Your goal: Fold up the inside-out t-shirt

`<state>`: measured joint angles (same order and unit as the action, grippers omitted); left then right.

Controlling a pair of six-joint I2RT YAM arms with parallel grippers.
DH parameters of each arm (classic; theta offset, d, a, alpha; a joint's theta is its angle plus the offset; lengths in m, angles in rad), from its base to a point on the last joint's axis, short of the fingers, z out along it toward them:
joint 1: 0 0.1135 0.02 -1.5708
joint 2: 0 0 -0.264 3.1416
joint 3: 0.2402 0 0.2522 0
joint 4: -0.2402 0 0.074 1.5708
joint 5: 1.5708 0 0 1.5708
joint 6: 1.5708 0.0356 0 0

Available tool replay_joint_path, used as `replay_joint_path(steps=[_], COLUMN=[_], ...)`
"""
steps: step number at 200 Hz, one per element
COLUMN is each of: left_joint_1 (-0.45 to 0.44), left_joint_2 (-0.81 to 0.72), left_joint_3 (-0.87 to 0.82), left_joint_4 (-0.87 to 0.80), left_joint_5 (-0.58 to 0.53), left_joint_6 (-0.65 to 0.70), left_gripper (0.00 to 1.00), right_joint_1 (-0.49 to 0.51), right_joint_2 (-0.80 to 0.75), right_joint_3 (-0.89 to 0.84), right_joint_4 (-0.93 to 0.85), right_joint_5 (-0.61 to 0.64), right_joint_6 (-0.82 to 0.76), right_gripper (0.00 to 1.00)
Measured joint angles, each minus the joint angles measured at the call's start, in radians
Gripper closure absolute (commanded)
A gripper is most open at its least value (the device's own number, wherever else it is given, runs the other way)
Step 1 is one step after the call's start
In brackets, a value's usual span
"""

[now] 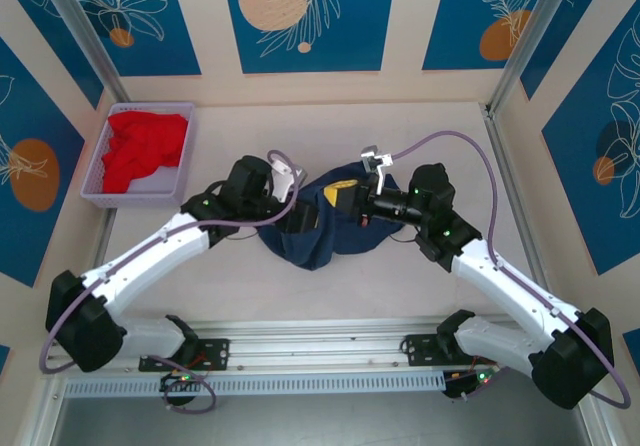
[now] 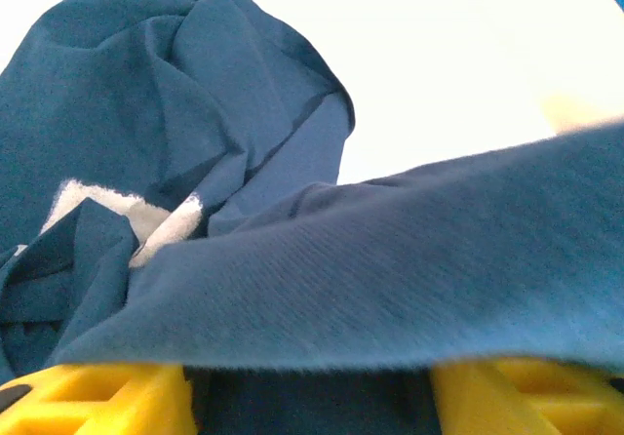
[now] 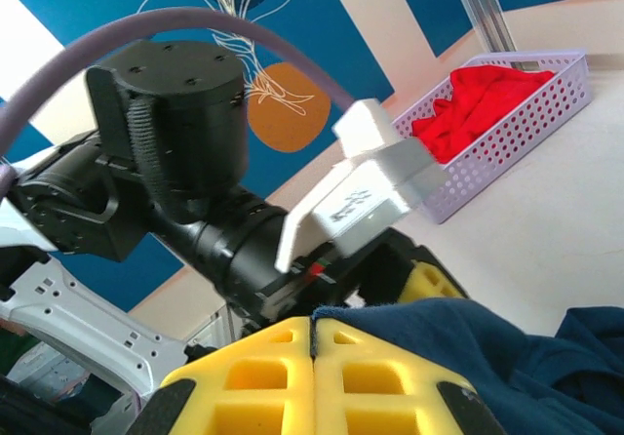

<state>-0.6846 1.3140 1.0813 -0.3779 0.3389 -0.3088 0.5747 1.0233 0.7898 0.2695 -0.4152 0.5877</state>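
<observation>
Inside-out t-shirt [image 1: 325,231]: bunched in a navy heap at the middle of the table [image 1: 450,136], between both arms, not yet flat and not yet folded. Far from finished, by judgement; probably at the stage of pulling the cloth open to find its shape.

Right gripper [image 3: 312,337]: yellow fingers pressed together, with an edge of the shirt at the tips, so seemingly pinching a thin fold of it. Raised and turned toward the other arm, most likely to hold one part of the cloth up during the spreading.

Left gripper [image 2: 310,394]: fingers standing apart, with a wide band of navy cloth across and over them, not squeezed as far as visible. Raised well above the table, perhaps to go under a layer or to let one go; cannot tell which. Beyond it, a pale patch [image 2: 146,216] among the folds, possibly the print from its back side.

Lilac basket [image 1: 100,166] with the red garment [image 1: 145,146]: at the far left corner, well apart from the shirt, no part of this work.

Risk: with cloth draped on spread fingers, easy to drag the whole heap instead of opening it.
</observation>
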Motion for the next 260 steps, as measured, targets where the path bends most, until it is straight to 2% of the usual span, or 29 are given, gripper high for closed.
replay_joint_path(steps=[22, 46, 59, 76, 114, 150, 177, 216, 260], left_joint_1=[0.004, 0.006, 0.008, 0.016, 0.069, 0.091, 0.102, 0.113, 0.149], left_joint_2=[0.054, 0.105, 0.122, 0.120, -0.008, -0.187, -0.248, -0.257, -0.237], left_joint_3=[0.019, 0.034, 0.034, 0.027, -0.076, -0.134, -0.144, -0.144, -0.094], left_joint_4=[0.034, 0.089, 0.114, 0.161, 0.304, 0.356, 0.386, 0.381, 0.265], left_joint_5=[0.002, 0.035, 0.063, 0.110, 0.226, 0.303, 0.373, 0.457, 0.442], left_joint_6=[-0.030, -0.073, -0.095, -0.126, -0.144, -0.108, -0.082, -0.047, -0.006], left_gripper=[0.47, 0.71, 0.89, 1.00, 1.00, 1.00, 1.00, 1.00, 1.00], right_joint_1=[0.000, 0.000, -0.001, -0.007, -0.038, -0.063, -0.063, -0.042, 0.023], right_joint_2=[-0.007, -0.008, -0.013, -0.037, -0.116, -0.152, -0.148, -0.082, -0.095], right_joint_3=[-0.010, -0.018, -0.018, -0.018, -0.018, -0.018, -0.018, 0.047, 0.090], right_joint_4=[0.000, -0.001, -0.009, -0.039, -0.154, -0.259, -0.317, -0.462, -0.533], right_joint_5=[0.000, 0.002, 0.013, 0.034, 0.135, 0.205, 0.231, 0.324, 0.367], right_joint_6=[0.000, -0.001, -0.008, -0.026, -0.083, -0.134, -0.161, -0.225, -0.391], right_gripper=[1.00, 1.00, 1.00, 1.00, 1.00, 1.00, 1.00, 0.76, 0.62])
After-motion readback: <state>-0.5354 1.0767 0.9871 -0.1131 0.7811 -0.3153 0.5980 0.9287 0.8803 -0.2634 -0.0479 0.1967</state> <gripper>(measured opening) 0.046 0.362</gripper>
